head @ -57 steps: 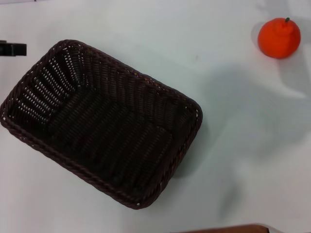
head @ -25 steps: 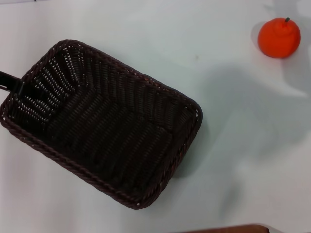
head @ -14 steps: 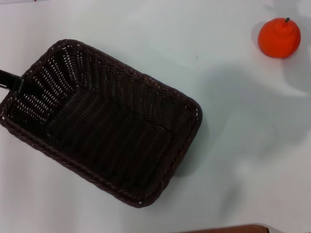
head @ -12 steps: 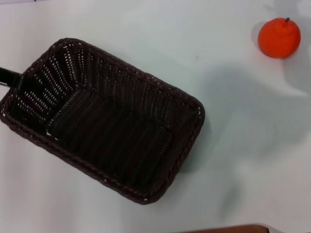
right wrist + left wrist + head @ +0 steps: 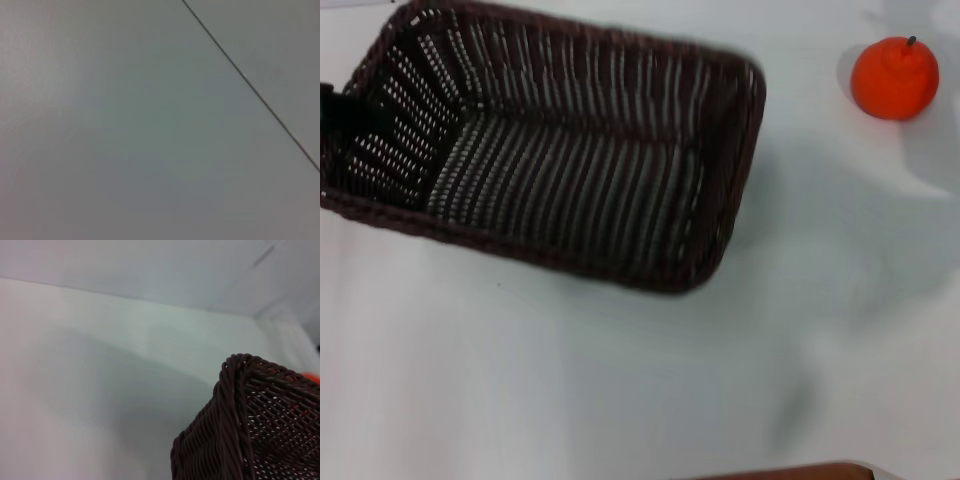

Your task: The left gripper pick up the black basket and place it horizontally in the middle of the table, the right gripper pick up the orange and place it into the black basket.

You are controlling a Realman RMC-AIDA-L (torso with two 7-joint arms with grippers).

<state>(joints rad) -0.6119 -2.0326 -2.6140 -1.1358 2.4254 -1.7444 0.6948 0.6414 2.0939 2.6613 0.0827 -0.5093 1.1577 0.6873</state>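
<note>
Basket: a large rectangular black basket point(image 5: 560, 150) of dark woven wicker with a braided rim and rounded corners lies in the far left half of the head view, its long side running almost straight across, the open top facing up.
Basket close up: the left wrist view shows one braided corner of it point(image 5: 240, 405) against the white surface.
Left gripper: only a dark flat finger piece of the left gripper point(image 5: 334, 108) shows, at the left edge of the head view, touching the basket's short left end at the rim. It appears clamped on that rim, though just the one finger is visible.
Orange: a small round bright orange fruit point(image 5: 894, 78) with a short dark stem sits at the far right, well apart from the basket and outside it.
Table: a plain white smooth table point(image 5: 620, 380) carries both.
Right gripper: not visible anywhere; the right wrist view shows only pale surface crossed by a thin dark line point(image 5: 250, 85).
</note>
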